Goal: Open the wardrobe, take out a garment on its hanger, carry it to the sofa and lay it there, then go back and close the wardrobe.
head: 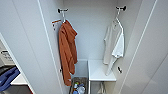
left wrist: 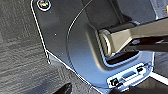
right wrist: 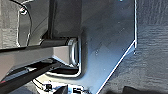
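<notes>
The wardrobe stands open, both doors swung wide, and the white shirt is the landmark here: it hangs on its white hanger from a dark peg high on the inner right wall. Far to the left of the shirt, outside the left door, a blue cloth lies low beside a pale desk edge. Nearer, still left of the shirt, an orange hooded garment hangs from its own peg, with an orange-tipped hanger sticking out beside it; reaching there by mistake would bring out the wrong piece. Below and left of the shirt a bin of small bottles and clutter sits on the wardrobe floor, and directly under the shirt is a white shelf, which the shirt's hem touches or nearly touches. Just right of the hem a small dark knob projects from the side wall; thin fabric could snag on it, or slide off the slim hanger if that is lifted crookedly off the peg. The right door narrows the approach. The fingers of both arms are apart; the wrist views show grey carpet beneath the robot's own parts.
</notes>
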`<state>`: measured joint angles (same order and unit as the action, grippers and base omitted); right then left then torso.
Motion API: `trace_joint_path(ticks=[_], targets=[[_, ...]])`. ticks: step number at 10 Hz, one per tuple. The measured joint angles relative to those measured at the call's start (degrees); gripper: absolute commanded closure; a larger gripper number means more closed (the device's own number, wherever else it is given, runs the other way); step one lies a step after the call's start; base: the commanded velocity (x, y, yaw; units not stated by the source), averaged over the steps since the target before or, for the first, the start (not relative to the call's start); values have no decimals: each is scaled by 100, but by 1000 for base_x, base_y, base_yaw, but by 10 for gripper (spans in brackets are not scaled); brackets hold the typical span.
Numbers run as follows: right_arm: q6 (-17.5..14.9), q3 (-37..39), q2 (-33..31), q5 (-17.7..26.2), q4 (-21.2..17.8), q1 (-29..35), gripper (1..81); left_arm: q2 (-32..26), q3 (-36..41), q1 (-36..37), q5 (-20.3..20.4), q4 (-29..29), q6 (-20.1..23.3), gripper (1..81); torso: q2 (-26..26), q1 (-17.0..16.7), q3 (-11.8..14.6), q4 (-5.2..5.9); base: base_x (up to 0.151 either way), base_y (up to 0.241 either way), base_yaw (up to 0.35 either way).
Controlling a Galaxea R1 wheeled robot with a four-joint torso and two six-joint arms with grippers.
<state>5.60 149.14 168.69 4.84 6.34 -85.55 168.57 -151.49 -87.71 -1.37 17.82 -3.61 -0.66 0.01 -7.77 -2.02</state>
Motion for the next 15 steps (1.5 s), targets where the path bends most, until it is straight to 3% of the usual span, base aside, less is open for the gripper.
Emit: trace_joint_path(ticks=[2, 8, 15], targets=[[-152, 80, 116, -57, -188, 0, 10, 148, -82, 54, 79, -347, 182, 10, 0, 0, 0, 0, 0, 0, 0], [-179, 588, 567, -138, -185, -33, 10, 463, -441, 323, 107, -379, 193, 10, -2, -3, 171, 0, 0, 0, 0], [-177, 588, 589, -145, -188, -33, 10, 299, -229, 255, 123, -388, 207, 10, -4, -3, 171, 0, 0, 0, 0]])
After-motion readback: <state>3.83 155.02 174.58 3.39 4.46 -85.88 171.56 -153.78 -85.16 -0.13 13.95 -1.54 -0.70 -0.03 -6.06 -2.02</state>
